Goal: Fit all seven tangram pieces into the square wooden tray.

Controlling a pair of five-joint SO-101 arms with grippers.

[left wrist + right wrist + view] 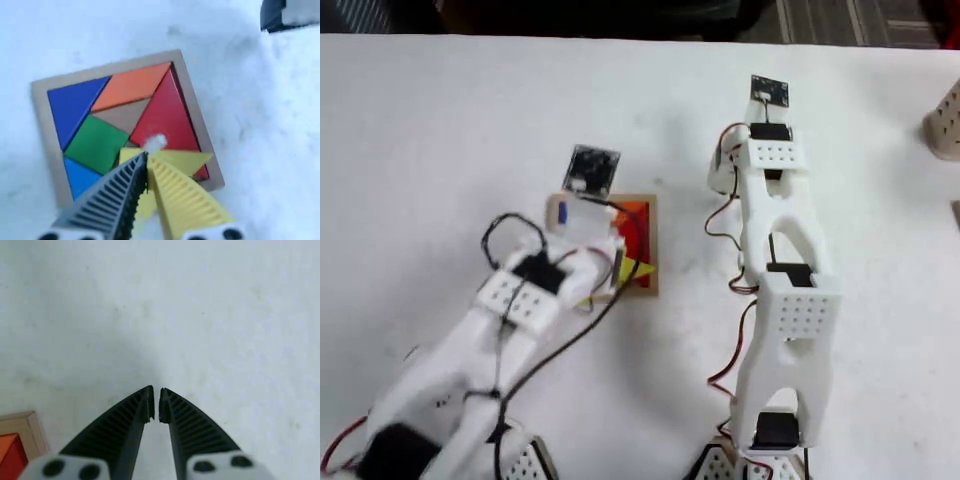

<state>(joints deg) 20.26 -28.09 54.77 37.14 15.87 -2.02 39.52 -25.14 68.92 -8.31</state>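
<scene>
Yellow triangle (187,161) first, left wrist view: it looks pinched in the left claw (147,159), jaws narrow on it. It sits tilted over the tray (197,107), one tip lying on the red triangle (165,115) corner. The gap we want is prob. right under the claw tips, between the green square (97,142) and red, tho the claw hides most of it. The piece's long edge runs approx. across the claw's line, toward the rim. We reckon it needs a twist and a nudge inward before it drops flat.

Right wrist view: right claw (155,405) almost closed, nothing in it, over bare table (210,315), w/ a tray corner nearby.

High view: left arm (470,350) is over the tray and right arm (790,310) stands well apart, so we call it the left's job.
</scene>
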